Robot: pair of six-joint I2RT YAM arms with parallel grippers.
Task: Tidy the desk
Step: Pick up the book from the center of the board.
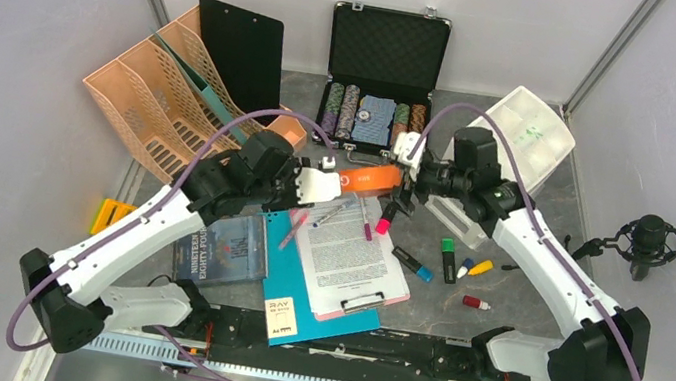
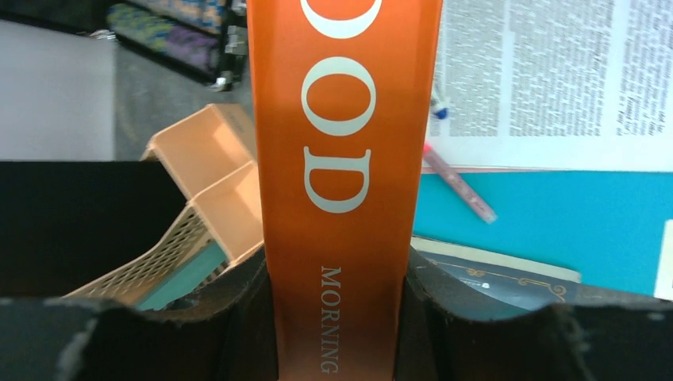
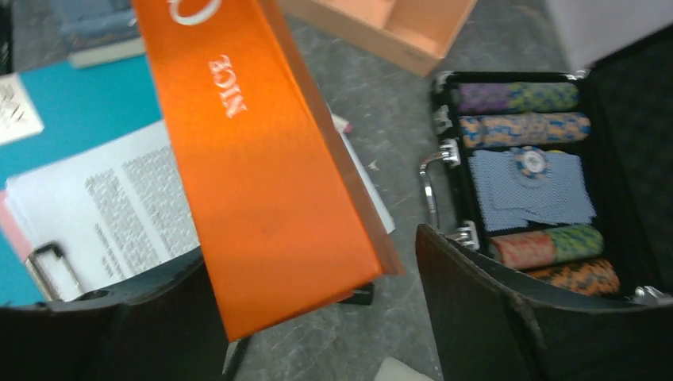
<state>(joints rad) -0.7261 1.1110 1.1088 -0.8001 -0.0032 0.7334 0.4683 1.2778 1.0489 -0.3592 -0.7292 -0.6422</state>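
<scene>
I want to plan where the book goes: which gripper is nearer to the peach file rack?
Left. The left gripper, clamped on the orange book, sits just right of the file rack; the right gripper is at the book's other end, farther right.

The top view looks down on the whole desk (image 1: 446, 320); the 2 wrist views closely face the same orange book (image 2: 337, 198).

We see bright, even, diffuse light from above in the overhead view, leaving only faint soft shadows on the desk (image 1: 441, 322). The orange book (image 2: 341, 159) carries a mild sheen in both wrist views; the right wrist view is softly blurred, print barely legible.
</scene>
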